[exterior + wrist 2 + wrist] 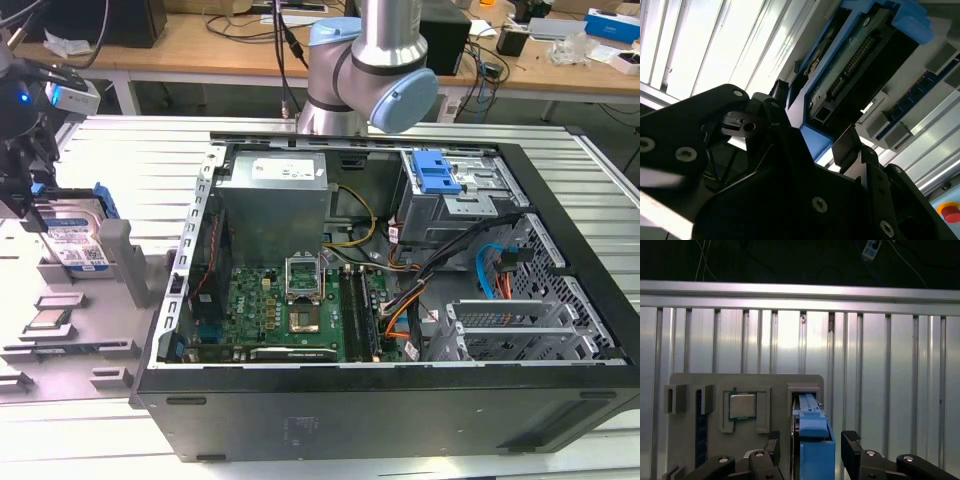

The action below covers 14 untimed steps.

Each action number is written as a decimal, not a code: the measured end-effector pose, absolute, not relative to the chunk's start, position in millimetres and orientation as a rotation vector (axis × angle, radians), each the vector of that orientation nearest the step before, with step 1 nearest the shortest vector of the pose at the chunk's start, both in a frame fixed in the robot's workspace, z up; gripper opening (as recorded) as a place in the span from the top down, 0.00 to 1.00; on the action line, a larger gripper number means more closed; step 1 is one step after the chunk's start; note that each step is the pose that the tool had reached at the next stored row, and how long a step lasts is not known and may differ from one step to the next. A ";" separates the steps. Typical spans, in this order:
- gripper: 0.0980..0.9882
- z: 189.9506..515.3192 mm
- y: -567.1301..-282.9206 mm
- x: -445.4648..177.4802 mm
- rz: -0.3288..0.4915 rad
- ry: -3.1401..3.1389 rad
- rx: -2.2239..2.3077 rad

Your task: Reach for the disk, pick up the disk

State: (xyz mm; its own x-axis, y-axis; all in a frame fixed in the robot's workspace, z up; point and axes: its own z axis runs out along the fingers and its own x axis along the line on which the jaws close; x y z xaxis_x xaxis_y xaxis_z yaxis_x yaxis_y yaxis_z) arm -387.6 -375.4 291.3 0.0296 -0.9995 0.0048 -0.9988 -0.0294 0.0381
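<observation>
Fingers (850,439): open wide, one on each side of the disk (813,450), holding nothing. In the first wrist view a gap shows on both sides; contact cannot be confirmed.

Disk: stands on edge in a slot of the grey fixture (775,385), blue carrier uppermost. The CPU chip (742,406) sits in its own recess just beside that slot.

Fixture rests on the ribbed metal bench (890,390), at the exterior view's left, right beside the opened computer case (400,410).

Assessment: the reach is all but complete and the pick-up is not yet made. A sound grip calls for an even closure on the carrier's flat sides.
</observation>
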 end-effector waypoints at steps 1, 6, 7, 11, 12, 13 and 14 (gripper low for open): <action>0.43 291.2 -375.4 -387.6 -0.036 -2.167 2.232; 0.59 291.3 -375.4 -387.6 -0.036 -2.165 2.234; 0.67 291.2 -375.4 -387.6 -0.036 -2.165 2.234; 0.70 291.3 -375.4 -387.6 -0.036 -2.163 2.235; 0.70 291.2 -375.4 -387.6 -0.036 -2.163 2.236; 0.70 291.3 -375.4 -387.6 -0.036 -2.161 2.237; 0.70 291.2 -375.4 -387.6 -0.036 -2.159 2.239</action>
State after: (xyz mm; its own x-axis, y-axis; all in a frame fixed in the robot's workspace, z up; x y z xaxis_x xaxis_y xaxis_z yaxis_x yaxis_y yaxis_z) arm -387.6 -375.4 291.2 0.0364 -0.9993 0.0047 -0.9986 -0.0362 0.0381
